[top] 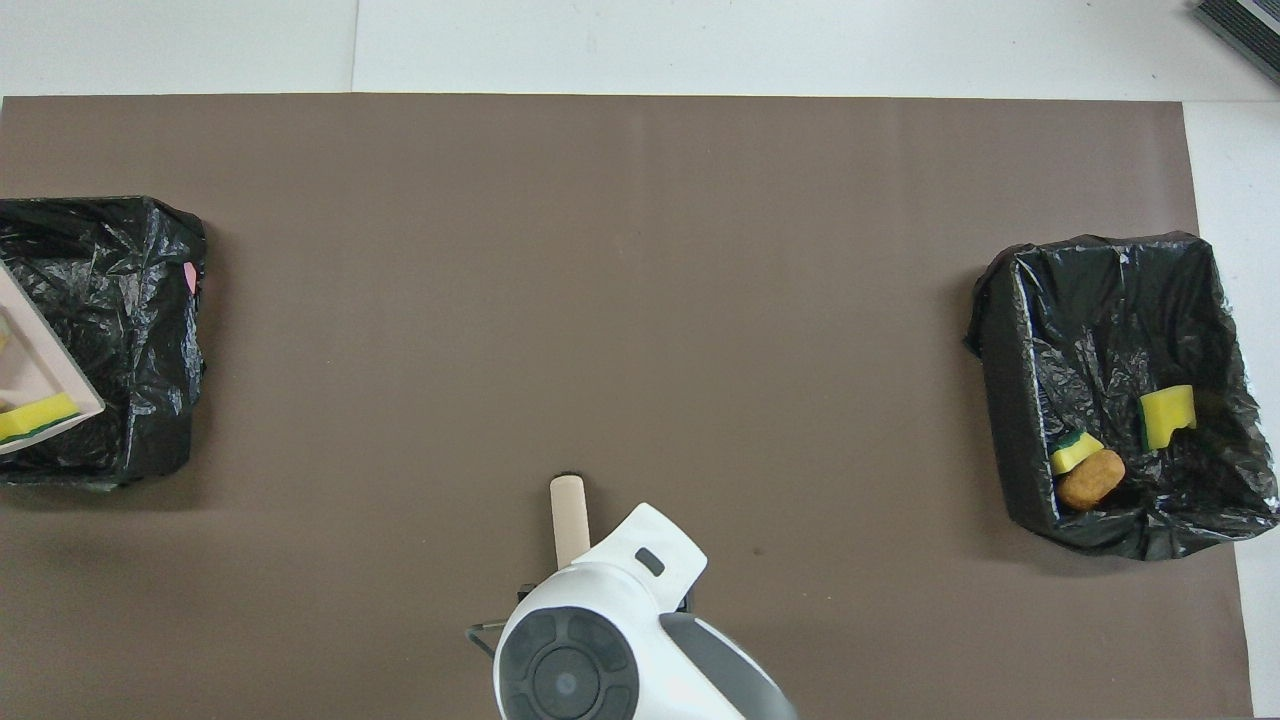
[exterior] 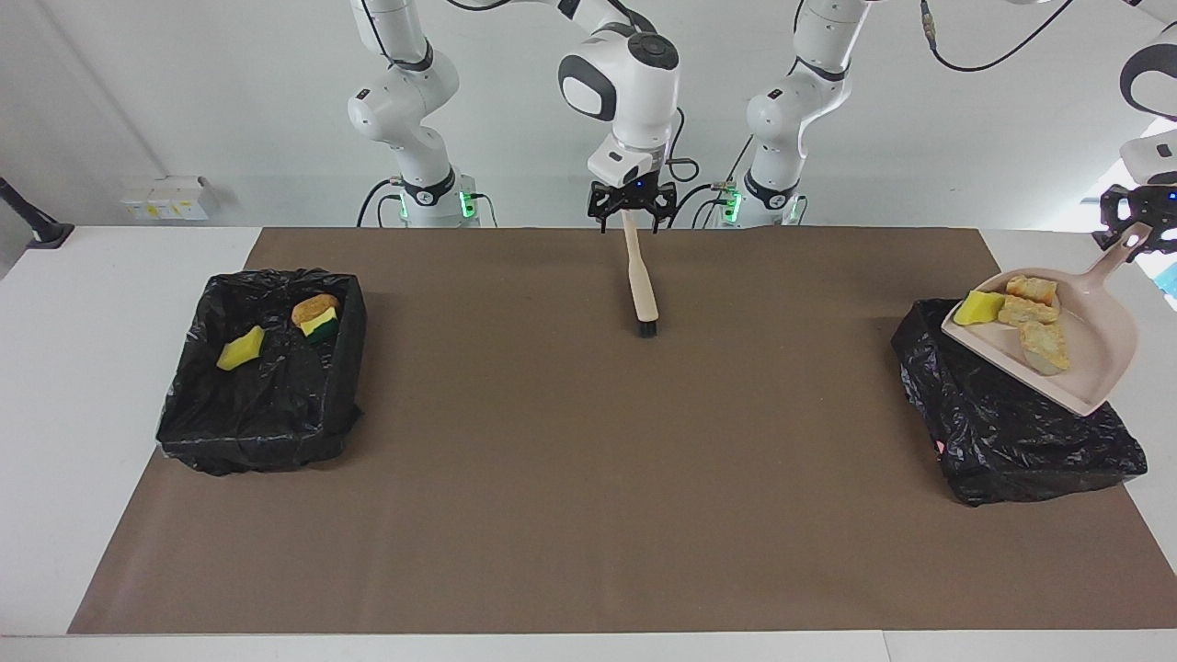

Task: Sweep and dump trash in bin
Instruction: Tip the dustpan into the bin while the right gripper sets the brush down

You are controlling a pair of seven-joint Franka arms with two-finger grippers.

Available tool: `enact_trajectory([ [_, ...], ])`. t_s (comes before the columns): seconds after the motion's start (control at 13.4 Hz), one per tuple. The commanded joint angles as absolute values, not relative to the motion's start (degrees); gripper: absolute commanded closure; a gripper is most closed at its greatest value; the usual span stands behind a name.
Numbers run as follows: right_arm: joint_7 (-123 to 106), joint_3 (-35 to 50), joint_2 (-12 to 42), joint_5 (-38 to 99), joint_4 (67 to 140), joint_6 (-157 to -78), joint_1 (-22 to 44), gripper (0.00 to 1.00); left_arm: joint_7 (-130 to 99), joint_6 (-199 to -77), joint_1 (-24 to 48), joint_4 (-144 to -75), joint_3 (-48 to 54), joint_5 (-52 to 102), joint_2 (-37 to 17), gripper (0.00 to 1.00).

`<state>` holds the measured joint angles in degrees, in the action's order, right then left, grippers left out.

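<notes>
Brown matting (exterior: 570,478) carried two bins; the left gripper (exterior: 1138,219), clamped on the dustpan (exterior: 1094,354) holding the trash (exterior: 1030,317) over the end bin (exterior: 1002,432), needed tipping next, while the right gripper (exterior: 631,210) stood spread above the brush (exterior: 640,280).

We see the brown mat (exterior: 570,478) lying bare across its middle, open for passage between the two bins. The brush (exterior: 640,285) stands in the way at the mat's middle, near the robots. One bin (exterior: 262,405) blocks the right arm's end; the other bin (exterior: 1002,432) blocks the left arm's end, with the raised dustpan (exterior: 1090,354) over it.
</notes>
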<state>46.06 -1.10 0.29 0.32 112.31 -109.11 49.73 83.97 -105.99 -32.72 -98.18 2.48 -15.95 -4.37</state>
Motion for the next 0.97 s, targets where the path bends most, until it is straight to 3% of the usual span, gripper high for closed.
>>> enact_trajectory([
  [0.0,36.2,-0.9,0.4,0.3,105.3,-100.4,44.3,0.00,84.5,-106.2,-33.0,-92.5,3.3,-22.9,-7.7,1.00],
  [0.37,16.1,-1.0,0.4,2.3,98.2,-91.9,31.8,0.00,84.4,-106.2,-29.0,-91.0,4.1,-33.9,-9.1,1.00],
  [0.6,3.7,-1.0,0.3,2.1,96.0,-89.2,22.8,0.00,85.6,-105.9,-24.8,-86.7,4.1,-42.5,-11.9,1.00],
  [0.9,-5.5,-1.0,0.3,1.1,93.3,-88.5,13.5,0.00,88.7,-107.5,-24.4,-85.2,4.0,-45.3,-12.7,1.00],
])
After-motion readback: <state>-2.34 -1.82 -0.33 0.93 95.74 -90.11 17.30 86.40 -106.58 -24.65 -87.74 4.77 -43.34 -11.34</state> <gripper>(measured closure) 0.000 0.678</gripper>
